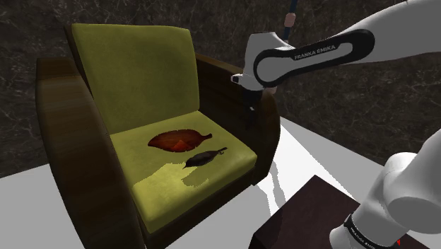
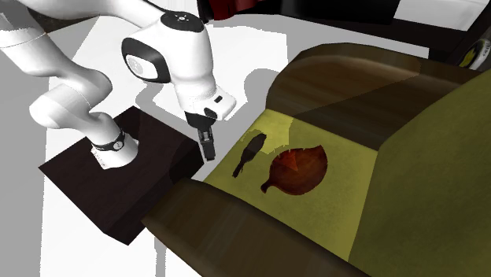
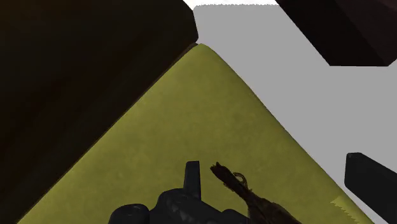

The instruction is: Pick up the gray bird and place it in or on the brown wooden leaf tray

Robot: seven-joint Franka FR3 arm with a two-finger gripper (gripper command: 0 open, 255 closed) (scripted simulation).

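A small dark bird (image 1: pixel 203 157) lies on the olive seat cushion (image 1: pixel 212 184) of an armchair, close to the cushion's front edge. Right beside it, toward the backrest, rests the reddish-brown leaf tray (image 1: pixel 179 140), with nothing on it. My black gripper (image 1: pixel 249 113) hangs above the front of the seat cushion, apart from the bird. The second exterior view has the gripper (image 2: pixel 207 145) just left of the bird (image 2: pixel 250 153) and the tray (image 2: pixel 299 170). In the wrist view the fingers (image 3: pixel 193 178) stand apart, and the bird (image 3: pixel 245 191) lies far below between them, untouched.
The armchair has thick dark wooden arms (image 1: pixel 74 134) on both sides of the seat and a tall olive backrest (image 1: pixel 134 71). My dark stand (image 1: pixel 311 219) sits on a pale floor in front of the chair. A dark stone-patterned wall is behind.
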